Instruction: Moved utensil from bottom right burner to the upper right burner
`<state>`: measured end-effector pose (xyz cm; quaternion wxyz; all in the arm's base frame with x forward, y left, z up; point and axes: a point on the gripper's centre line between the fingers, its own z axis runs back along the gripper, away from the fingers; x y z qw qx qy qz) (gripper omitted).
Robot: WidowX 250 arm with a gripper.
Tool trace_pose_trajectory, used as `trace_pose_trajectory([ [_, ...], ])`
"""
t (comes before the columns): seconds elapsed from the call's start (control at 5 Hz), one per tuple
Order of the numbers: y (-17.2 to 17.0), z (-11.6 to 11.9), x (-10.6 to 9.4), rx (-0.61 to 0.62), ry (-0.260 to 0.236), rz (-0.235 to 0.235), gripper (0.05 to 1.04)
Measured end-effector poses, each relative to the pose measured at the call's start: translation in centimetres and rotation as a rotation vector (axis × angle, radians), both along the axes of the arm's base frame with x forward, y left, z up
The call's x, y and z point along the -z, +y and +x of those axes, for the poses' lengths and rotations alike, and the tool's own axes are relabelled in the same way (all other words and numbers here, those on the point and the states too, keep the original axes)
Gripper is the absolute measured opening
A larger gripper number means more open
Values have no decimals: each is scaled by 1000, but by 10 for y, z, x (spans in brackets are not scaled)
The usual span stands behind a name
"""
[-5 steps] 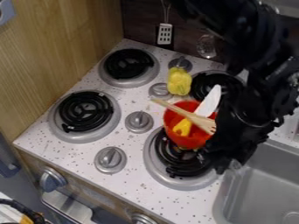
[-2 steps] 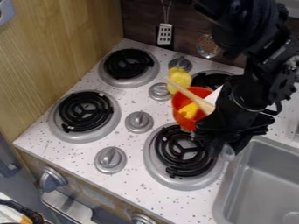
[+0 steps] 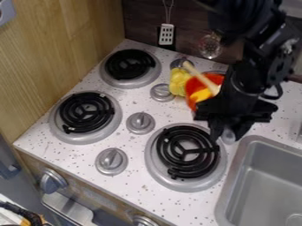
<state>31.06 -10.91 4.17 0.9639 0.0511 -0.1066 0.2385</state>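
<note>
The black gripper [image 3: 227, 126] hangs right of centre, over the counter at the upper right edge of the bottom right burner [image 3: 175, 166]. Just above and left of it is the red pot [image 3: 193, 88], its right side hidden by the gripper. A wooden utensil [image 3: 203, 78] leans in the pot with its handle up to the left, and a yellow item [image 3: 202, 95] is inside. The pot covers part of the upper right burner [image 3: 217, 72], and the arm hides more of it.
A yellow pepper-like toy [image 3: 177, 83] lies against the pot's left side. Two burners [image 3: 87, 112] [image 3: 129, 64] are on the left, with knobs [image 3: 140, 122] in the middle. The sink's rim [image 3: 233, 174] is at the lower right. A slotted spatula [image 3: 167, 34] hangs at the back wall.
The gripper and red pot have moved up the view together, off the bottom right burner to the upper right one. The wooden utensil has travelled with the pot; the white item is now out of sight.
</note>
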Motion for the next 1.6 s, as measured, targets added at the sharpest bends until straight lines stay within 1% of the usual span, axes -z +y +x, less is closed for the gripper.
trace_pose_trajectory([
  [0.2,7,13,4,53,3,22,375],
  [0.4,10,23,10,85,26,26,375],
  [0.6,9,32,8,120,35,36,375],
  [0.8,12,44,11,160,38,43,375],
  [1.0,15,53,10,188,28,44,375],
  [1.2,17,60,18,223,17,32,375],
  [1.4,21,69,21,234,12,13,375],
  [1.6,20,73,22,256,-10,6,375],
])
